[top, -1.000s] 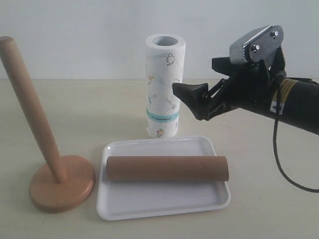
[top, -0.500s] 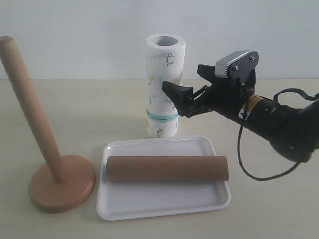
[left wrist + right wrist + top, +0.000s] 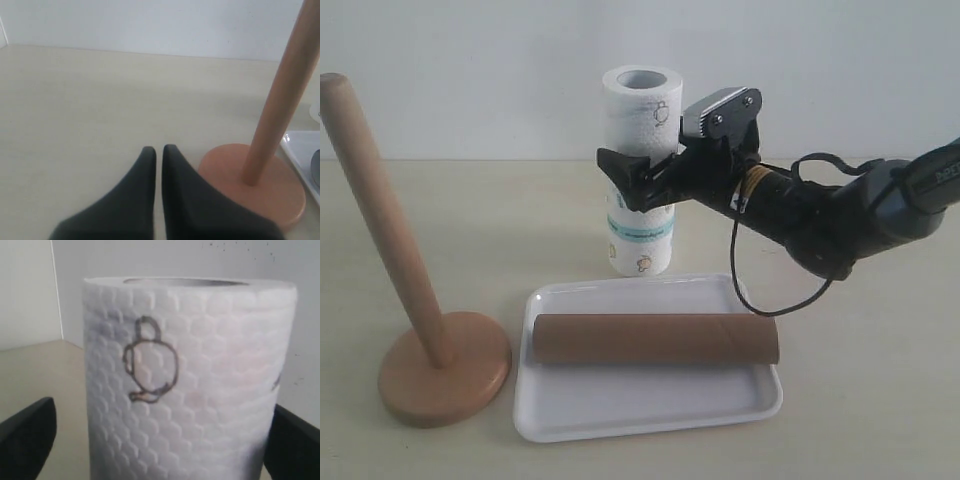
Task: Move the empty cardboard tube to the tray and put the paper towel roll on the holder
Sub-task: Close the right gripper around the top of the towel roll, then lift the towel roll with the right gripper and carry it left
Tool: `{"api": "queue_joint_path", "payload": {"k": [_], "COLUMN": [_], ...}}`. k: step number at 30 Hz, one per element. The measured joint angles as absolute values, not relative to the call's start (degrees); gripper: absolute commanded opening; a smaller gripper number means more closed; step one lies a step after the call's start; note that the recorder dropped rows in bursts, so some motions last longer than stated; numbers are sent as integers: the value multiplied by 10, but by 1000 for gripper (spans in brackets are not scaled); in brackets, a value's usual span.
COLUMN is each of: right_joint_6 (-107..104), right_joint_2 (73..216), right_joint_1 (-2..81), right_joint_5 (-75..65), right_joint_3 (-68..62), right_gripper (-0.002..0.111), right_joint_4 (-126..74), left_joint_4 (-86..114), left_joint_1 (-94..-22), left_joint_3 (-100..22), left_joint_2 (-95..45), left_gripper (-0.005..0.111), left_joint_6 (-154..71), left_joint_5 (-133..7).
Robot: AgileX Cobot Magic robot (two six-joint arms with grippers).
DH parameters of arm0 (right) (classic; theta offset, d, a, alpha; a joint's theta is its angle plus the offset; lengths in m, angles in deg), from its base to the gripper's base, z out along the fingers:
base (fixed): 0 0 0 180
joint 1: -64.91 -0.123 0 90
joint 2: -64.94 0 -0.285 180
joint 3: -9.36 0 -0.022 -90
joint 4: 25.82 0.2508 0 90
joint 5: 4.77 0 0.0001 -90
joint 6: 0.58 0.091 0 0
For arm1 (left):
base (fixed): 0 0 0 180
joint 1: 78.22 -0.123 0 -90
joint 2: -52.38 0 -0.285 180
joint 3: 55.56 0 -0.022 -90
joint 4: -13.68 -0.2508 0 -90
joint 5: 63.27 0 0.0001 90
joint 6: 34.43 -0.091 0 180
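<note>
With the empty cardboard tube (image 3: 655,338) in the tray (image 3: 620,415), my spread right end effector (image 3: 162,437) straddles the paper towel roll (image 3: 640,110). Next I squeeze and lift it toward the holder (image 3: 380,230).

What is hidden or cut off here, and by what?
- Exterior view: right gripper covers the middle of the paper towel roll.
- Right wrist view: picture edge cuts off the roll's base.
- Left wrist view: picture edge crops the holder and most of the tray.

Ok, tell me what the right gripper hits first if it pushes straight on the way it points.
The paper towel roll. It stands upright dead ahead, between the open jaws of the right gripper, and fills the middle of the right wrist view. Whether the jaws touch its sides is unclear.
</note>
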State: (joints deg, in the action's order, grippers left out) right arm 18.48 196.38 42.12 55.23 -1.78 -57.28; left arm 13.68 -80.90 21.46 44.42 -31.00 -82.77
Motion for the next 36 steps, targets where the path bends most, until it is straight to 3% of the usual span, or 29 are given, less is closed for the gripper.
{"api": "queue_joint_path", "payload": {"k": [7,9,12,13,14,26,36], "right_joint_6": [190,191,198,206,212,239,389], "right_joint_2": [2001,2003,2003,2003,2003,1998,1820], "right_joint_1": [421,421,421,421,421,421,421], "right_joint_5": [530,527,525,524,520,505,406], "right_joint_3": [12,17,17,19,20,22,13], "right_gripper": [105,94,36,4,1,1,0], "right_joint_4": [-574,-574,-579,-582,-585,-579,-845], "left_joint_4": [137,137,137,137,137,137,137], "left_joint_1": [-809,-809,-809,-809,-809,-809,-809], "left_joint_3": [215,215,215,215,215,215,215], "left_joint_2": [444,444,444,444,444,444,444], "left_gripper": [4,4,4,4,4,4,4], "left_joint_6": [-310,-310,-310,-310,-310,-310,-310], "left_joint_5": [-828,-828,-828,-828,-828,-828,-828]}}
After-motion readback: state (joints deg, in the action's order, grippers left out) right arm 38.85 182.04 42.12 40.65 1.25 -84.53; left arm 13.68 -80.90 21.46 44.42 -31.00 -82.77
